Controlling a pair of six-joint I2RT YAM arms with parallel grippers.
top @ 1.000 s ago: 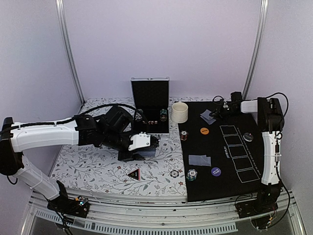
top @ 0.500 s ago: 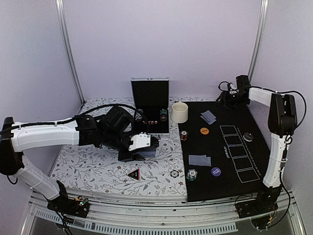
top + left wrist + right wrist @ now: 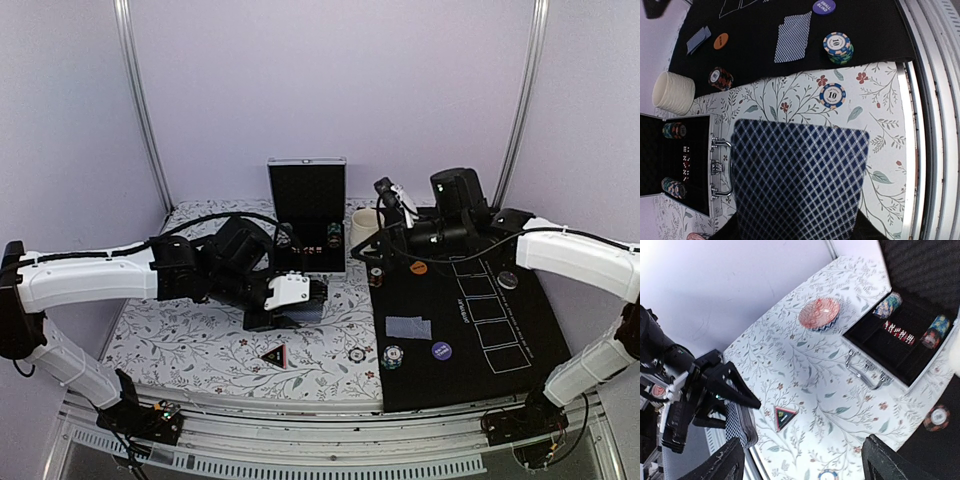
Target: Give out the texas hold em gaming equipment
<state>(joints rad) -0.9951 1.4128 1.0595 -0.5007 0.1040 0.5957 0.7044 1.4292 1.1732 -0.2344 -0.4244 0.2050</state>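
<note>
The left gripper hangs over the floral cloth. Its jaws are clamped on a deck of cards, patterned backs toward its wrist camera. The right gripper hovers above the cream cup, beside the open black case. Its jaws stand wide apart with nothing between them.

Surroundings. On the black mat lie:
- a pair of face-down cards
- an orange disc
- a dark blue disc
- a dark chip stack
- a blue-and-white chip stack

A single chip lies on the cloth just beside the mat edge. The triangle marker lies on the cloth near the left gripper.

Obstructions. In the top view the right arm covers part of the cup and the far end of the mat. The left arm covers the far-left cloth.

View differences. The left wrist view shows a second small pile of cards beyond the orange disc, which the top view does not show. The right wrist view shows a pink dish on the cloth near the case, and chip stacks and small dice inside the case.
</note>
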